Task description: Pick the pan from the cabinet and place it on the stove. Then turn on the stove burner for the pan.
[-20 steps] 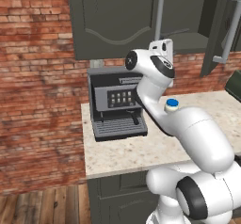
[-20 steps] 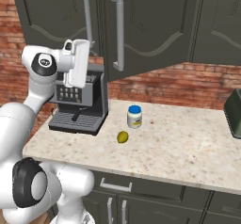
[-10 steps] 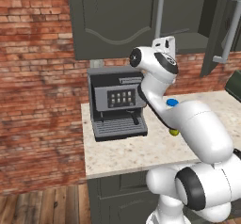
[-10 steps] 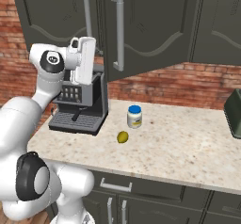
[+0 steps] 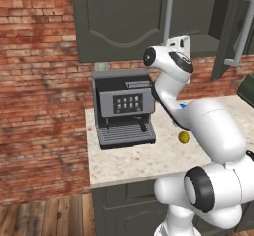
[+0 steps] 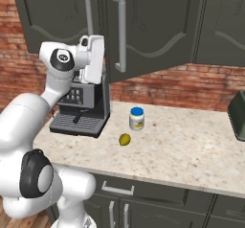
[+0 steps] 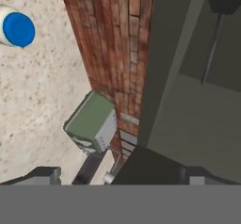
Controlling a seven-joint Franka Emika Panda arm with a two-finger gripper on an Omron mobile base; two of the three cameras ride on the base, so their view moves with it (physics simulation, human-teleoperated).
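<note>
The pan (image 7: 221, 2) sits inside the open cabinet (image 5: 124, 22), on its shelf, dark, with its thin handle pointing out along the shelf. The gripper (image 7: 117, 173) is raised in front of the cabinet's lower edge, jaws spread wide and holding nothing. On the counter (image 6: 191, 145) below, a coffee machine (image 6: 83, 109) stands at the left end by the brick wall; a blue-lidded jar (image 6: 137, 119) and a small lime (image 6: 124, 139) lie nearer the middle.

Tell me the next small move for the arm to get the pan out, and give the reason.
Probably reach the open gripper further up and into the cabinet. In the hand view the cabinet stands open and the pan sits on its shelf with the thin handle pointing toward the camera, well ahead of the fingertips, which hold nothing. In the right base view the hand hangs at the cabinet's lower edge.
</note>
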